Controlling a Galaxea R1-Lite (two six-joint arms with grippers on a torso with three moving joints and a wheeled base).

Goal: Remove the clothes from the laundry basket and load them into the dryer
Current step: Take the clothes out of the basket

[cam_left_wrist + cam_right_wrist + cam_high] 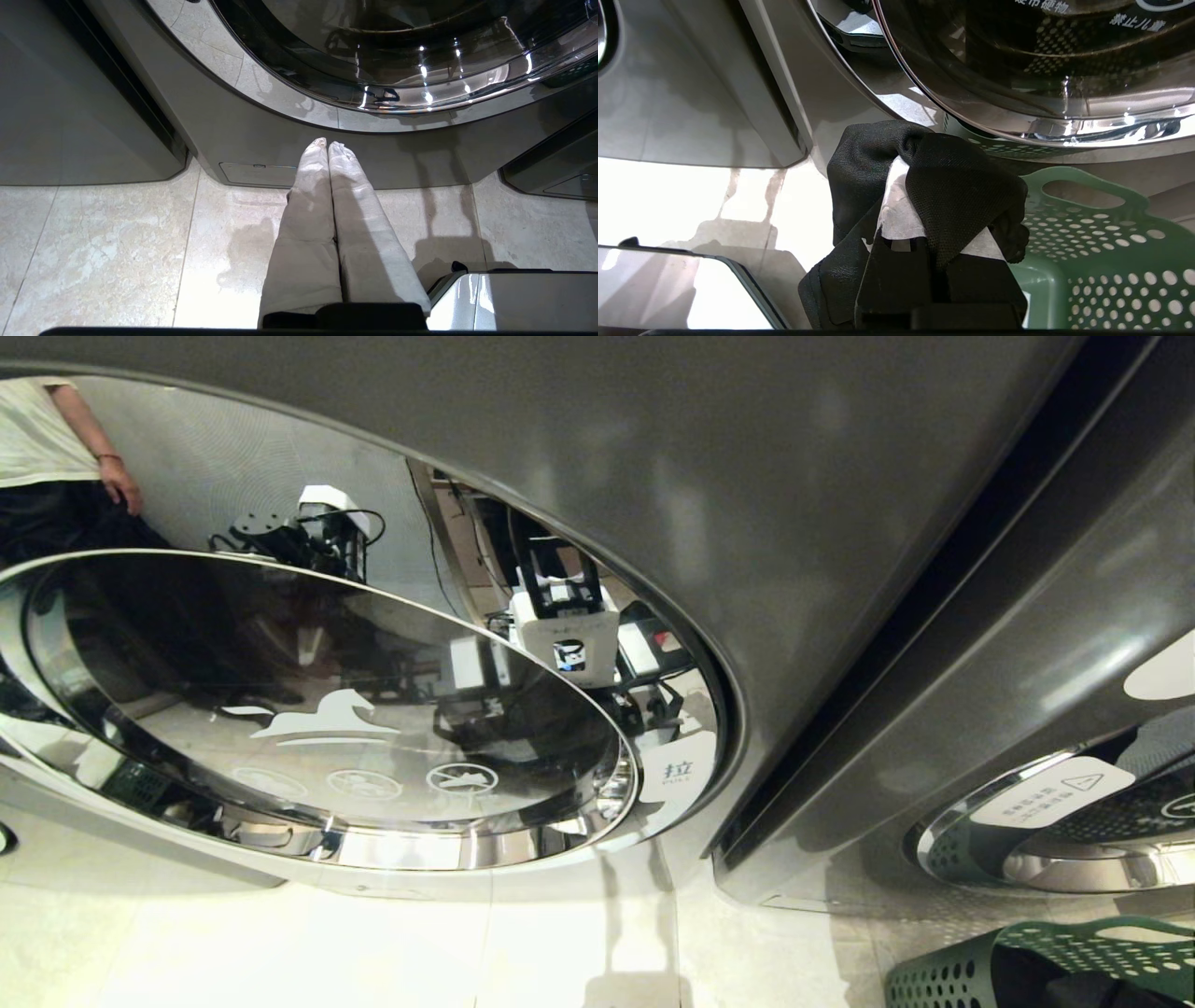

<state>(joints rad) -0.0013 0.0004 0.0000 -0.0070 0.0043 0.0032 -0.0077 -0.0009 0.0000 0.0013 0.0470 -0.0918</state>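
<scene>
My right gripper [903, 170] is shut on a black mesh garment [957, 186], which drapes over its white-wrapped fingers [896, 212] and hides the tips. It hangs just over the near corner of the green perforated laundry basket [1106, 242], below the dryer's round glass door [1041, 70]. My left gripper [326, 145] is shut and empty, its white-wrapped fingers pressed together, pointing at the foot of a dryer [373, 154]. Neither gripper shows in the head view; there the basket [990, 961] sits at the bottom right with dark cloth inside.
Two grey machines stand side by side, with the large door [327, 709] on the left and another door [1055, 821] on the right. A person [56, 439] in a white top shows reflected at the upper left. Pale tiled floor [117, 252] lies in front. My base's corner [514, 298] is near.
</scene>
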